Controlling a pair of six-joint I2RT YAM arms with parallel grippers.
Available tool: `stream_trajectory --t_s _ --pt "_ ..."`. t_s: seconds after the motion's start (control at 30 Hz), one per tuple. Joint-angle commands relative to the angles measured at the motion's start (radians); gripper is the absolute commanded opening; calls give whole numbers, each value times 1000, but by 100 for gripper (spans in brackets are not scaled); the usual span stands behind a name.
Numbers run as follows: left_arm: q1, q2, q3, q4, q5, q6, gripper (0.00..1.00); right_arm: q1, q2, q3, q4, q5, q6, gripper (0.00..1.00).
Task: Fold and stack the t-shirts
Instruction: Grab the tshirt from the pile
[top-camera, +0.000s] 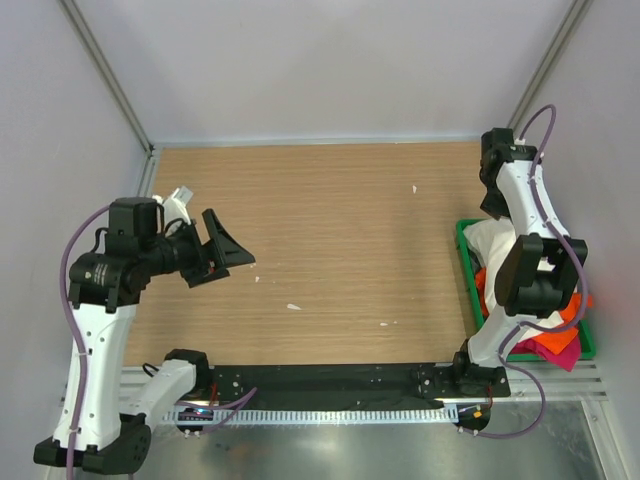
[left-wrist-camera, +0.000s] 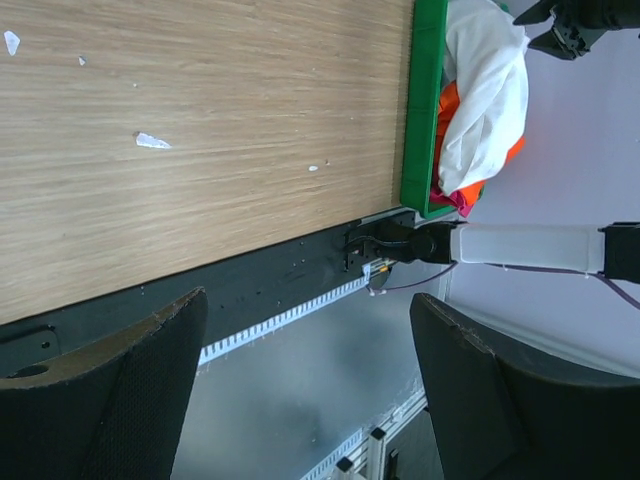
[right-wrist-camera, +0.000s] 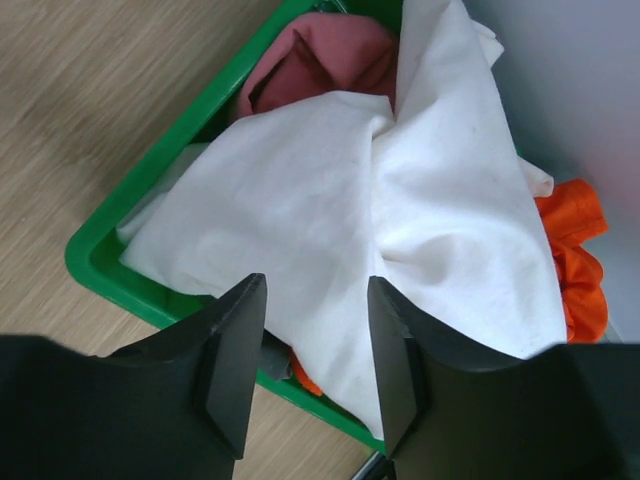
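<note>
The t-shirts lie heaped in a green bin (right-wrist-camera: 100, 265) at the table's right edge. The large cream-white shirt (right-wrist-camera: 400, 200) is on top, a dusty pink one (right-wrist-camera: 320, 60) is at the bin's far end, and an orange one (right-wrist-camera: 570, 250) is beside it. In the top view I see the cream-white shirt (top-camera: 490, 240), the orange one (top-camera: 575, 310) and a magenta one (top-camera: 555, 350), partly hidden by the right arm. My right gripper (right-wrist-camera: 315, 290) is open and empty just above the white shirt. My left gripper (top-camera: 220, 255) is open and empty above the table's left side.
The green bin (top-camera: 465, 270) stands at the right edge. Small white scraps (top-camera: 293, 306) lie on the wooden table (top-camera: 330, 230). A black rail (top-camera: 330, 380) runs along the near edge. Walls close the back and both sides.
</note>
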Motion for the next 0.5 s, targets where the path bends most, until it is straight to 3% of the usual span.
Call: stream_trajectory --t_s 0.0,0.3,0.37,0.47 --pt "-13 6 27 23 7 21 83 2 -40 -51 20 92 -4 49" --pt "-24 -6 15 18 19 24 83 2 -31 -138 92 70 21 47" --pt "-25 -12 6 17 24 26 83 2 -27 -136 110 80 19 41" --pt "-27 -21 1 11 31 29 83 -3 -14 -119 103 72 28 15"
